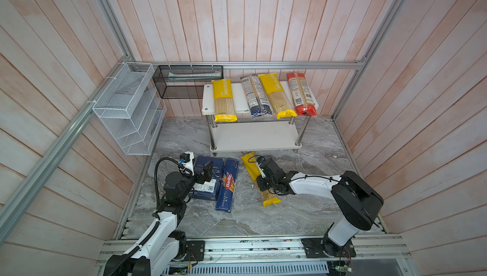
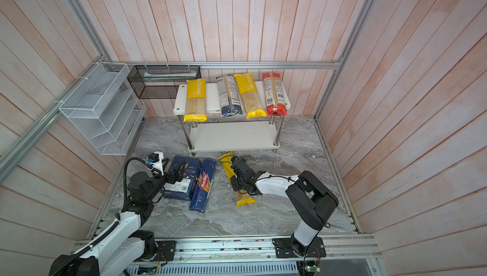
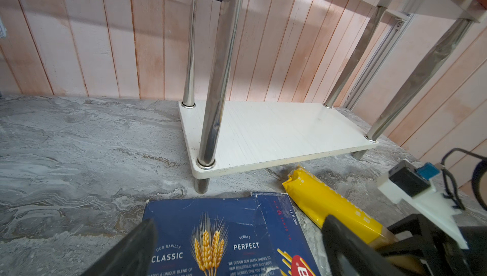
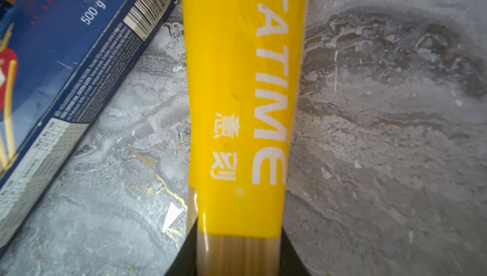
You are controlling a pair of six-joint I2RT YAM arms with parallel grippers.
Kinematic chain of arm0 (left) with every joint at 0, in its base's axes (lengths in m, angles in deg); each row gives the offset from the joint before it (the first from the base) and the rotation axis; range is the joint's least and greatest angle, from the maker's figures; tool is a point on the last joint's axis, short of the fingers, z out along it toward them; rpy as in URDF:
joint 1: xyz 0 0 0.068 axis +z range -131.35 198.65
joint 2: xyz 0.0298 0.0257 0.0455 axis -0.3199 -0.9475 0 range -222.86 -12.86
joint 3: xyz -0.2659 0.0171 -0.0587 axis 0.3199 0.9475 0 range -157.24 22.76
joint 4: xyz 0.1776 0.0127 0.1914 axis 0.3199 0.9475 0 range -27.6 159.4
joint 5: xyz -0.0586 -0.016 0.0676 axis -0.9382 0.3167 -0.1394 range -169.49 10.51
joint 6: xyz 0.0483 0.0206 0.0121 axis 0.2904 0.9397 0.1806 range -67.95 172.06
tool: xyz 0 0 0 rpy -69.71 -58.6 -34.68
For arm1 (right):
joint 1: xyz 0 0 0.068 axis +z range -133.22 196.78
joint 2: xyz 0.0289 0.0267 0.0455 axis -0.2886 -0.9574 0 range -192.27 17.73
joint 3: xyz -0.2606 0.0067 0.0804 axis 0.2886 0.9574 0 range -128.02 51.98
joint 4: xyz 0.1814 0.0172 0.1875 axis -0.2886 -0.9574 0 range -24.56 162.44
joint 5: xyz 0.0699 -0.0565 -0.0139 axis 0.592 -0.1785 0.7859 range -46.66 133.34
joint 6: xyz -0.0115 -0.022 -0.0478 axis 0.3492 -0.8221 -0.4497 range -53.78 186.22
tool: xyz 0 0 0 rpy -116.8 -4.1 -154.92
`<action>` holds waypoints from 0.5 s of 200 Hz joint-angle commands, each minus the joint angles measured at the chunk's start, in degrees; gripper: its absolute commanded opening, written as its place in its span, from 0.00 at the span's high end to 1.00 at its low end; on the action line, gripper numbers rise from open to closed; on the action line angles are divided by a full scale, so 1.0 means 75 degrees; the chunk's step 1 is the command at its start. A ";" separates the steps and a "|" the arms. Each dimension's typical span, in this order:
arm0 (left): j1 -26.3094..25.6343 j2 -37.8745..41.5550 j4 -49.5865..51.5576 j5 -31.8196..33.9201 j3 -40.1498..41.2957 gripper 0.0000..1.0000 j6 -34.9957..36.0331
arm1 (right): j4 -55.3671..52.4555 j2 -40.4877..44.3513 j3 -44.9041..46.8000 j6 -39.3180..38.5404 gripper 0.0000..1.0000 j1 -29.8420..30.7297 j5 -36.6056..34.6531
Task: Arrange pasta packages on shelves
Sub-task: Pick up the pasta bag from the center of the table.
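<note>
Beside the Barilla pack, right fingers clasp the yellow bag; left fingers gape over the box.

Yellow PASTATIME bag: middle hidden beneath right arm in both top views; ends cropped, right wrist view.

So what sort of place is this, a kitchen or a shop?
Probably a mock pantry built for robot practice: plank walls framed by metal rails, a small white rack with pasta packs on top, and robot arms bolted along the front.
</note>
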 commanded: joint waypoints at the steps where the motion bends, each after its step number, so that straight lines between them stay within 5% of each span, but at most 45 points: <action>1: 0.0040 -0.0038 -0.0139 -0.0018 -0.0019 0.00 -0.0023 | -0.0415 0.0127 0.0161 -0.0076 0.73 0.0014 -0.0117; 100: 0.0039 -0.0051 -0.0141 -0.0016 -0.0020 0.00 -0.0021 | -0.0412 0.1021 0.0208 -0.0022 0.86 -0.0005 -0.0402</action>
